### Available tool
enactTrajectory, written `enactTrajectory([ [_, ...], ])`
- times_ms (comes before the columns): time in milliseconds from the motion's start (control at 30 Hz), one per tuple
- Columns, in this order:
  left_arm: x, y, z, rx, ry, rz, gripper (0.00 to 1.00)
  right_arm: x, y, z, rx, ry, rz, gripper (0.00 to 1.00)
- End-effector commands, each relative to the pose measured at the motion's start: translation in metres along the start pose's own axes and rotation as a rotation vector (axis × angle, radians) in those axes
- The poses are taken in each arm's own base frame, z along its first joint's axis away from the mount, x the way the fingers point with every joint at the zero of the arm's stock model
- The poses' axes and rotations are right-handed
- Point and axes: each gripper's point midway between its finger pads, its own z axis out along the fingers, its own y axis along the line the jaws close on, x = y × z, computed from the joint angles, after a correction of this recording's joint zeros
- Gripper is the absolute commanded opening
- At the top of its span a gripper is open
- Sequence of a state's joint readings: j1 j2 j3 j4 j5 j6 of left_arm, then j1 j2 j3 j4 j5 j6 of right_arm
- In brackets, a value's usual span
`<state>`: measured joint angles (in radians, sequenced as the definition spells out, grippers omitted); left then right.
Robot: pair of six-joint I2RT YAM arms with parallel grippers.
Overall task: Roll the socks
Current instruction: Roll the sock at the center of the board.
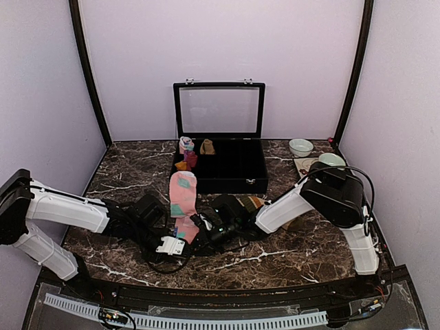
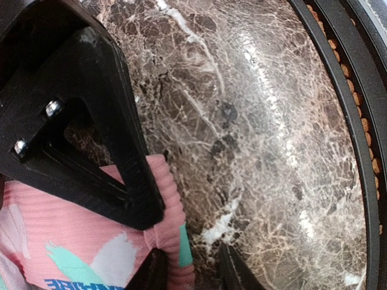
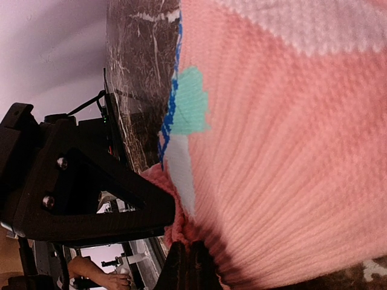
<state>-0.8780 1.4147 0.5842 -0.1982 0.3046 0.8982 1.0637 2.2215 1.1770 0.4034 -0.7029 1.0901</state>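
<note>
While your left gripper (image 2: 158,244) is open around the ribbed cuff edge of the pink sock (image 1: 183,192), fabric is lying loose between its fingers. The sock is lying flat on the marble table (image 1: 124,172), running from the black box (image 1: 220,184) toward the arms. Your right gripper (image 3: 181,238) is clamping the same near end from the right, fingers closed on fabric. The striped sock (image 1: 254,202) is peeking out under your right arm, near the box.
</note>
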Motion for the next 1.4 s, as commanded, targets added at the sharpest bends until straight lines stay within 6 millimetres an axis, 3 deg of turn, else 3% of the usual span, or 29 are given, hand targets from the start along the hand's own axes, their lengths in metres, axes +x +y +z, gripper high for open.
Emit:
enactTrajectory([
  [0, 0.014, -0.009, 0.007, 0.042, 0.052, -0.025, 0.31, 0.035, -0.096, 0.0, 0.257, 0.06, 0.198, 0.0],
  [167, 0.019, -0.008, 0.007, 0.044, 0.054, -0.041, 0.29, 0.031, -0.089, -0.001, 0.24, 0.044, 0.165, 0.0],
  [400, 0.031, -0.01, 0.007, 0.065, 0.08, -0.081, 0.27, 0.021, -0.081, -0.005, 0.247, 0.001, 0.106, 0.11],
  [567, 0.038, -0.014, 0.009, 0.081, 0.107, -0.095, 0.17, 0.021, -0.078, -0.011, 0.253, -0.014, 0.089, 0.15],
  [800, 0.039, -0.013, 0.008, 0.094, 0.11, -0.127, 0.13, 0.015, -0.068, -0.033, 0.25, -0.086, 0.03, 0.38],
  [933, 0.037, -0.016, 0.005, 0.113, 0.096, -0.15, 0.13, 0.015, -0.07, -0.047, 0.285, -0.129, -0.042, 0.42],
  [1100, 0.029, -0.019, -0.001, 0.169, 0.056, -0.209, 0.13, 0.008, -0.076, -0.076, 0.474, -0.241, -0.252, 0.46],
  [1267, 0.022, -0.014, -0.007, 0.211, 0.018, -0.264, 0.13, -0.005, -0.024, -0.116, 0.669, -0.519, -0.785, 0.51],
  [1300, 0.021, -0.014, -0.008, 0.221, 0.012, -0.269, 0.13, -0.007, -0.013, -0.126, 0.669, -0.587, -0.858, 0.51],
  [1367, 0.021, -0.016, -0.007, 0.241, 0.009, -0.274, 0.13, -0.02, -0.004, -0.153, 0.706, -0.752, -0.844, 0.53],
])
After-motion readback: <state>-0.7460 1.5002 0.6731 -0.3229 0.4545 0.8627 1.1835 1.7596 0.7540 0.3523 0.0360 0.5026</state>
